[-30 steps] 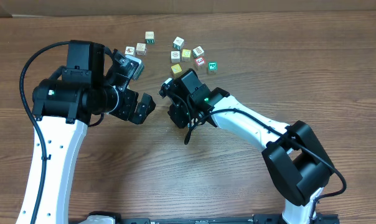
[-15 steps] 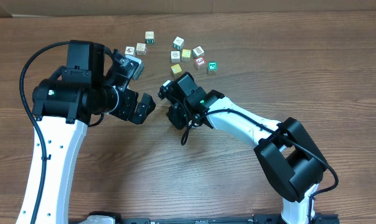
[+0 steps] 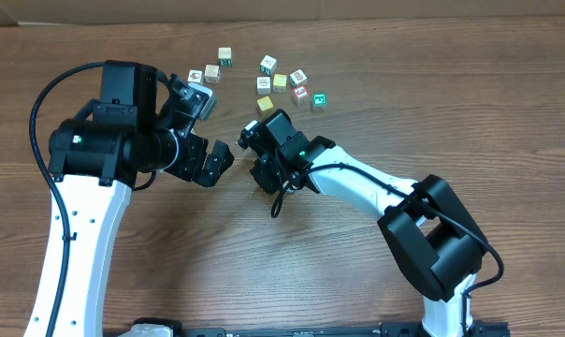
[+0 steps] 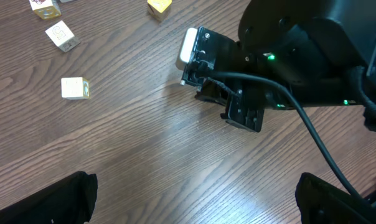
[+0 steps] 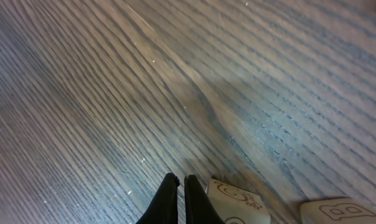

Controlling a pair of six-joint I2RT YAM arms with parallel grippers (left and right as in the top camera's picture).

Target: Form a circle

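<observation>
the right arm is shifted slightly leftward since a second ago. the left gripper is held wide apart, empty; the right gripper is pressed together on nothing. no circle is formed yet: the cubes are scattered farther back. a cube lying just beside the right gripper could be knocked astray by a sideways sweep.

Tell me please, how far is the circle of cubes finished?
Done: nothing clear; the cubes lie loose in two scattered groups, no closed ring. In hand: the right end effector is shut and empty, low beside a cube; the left end effector is open and empty. To do: gather cubes into a ring.
</observation>
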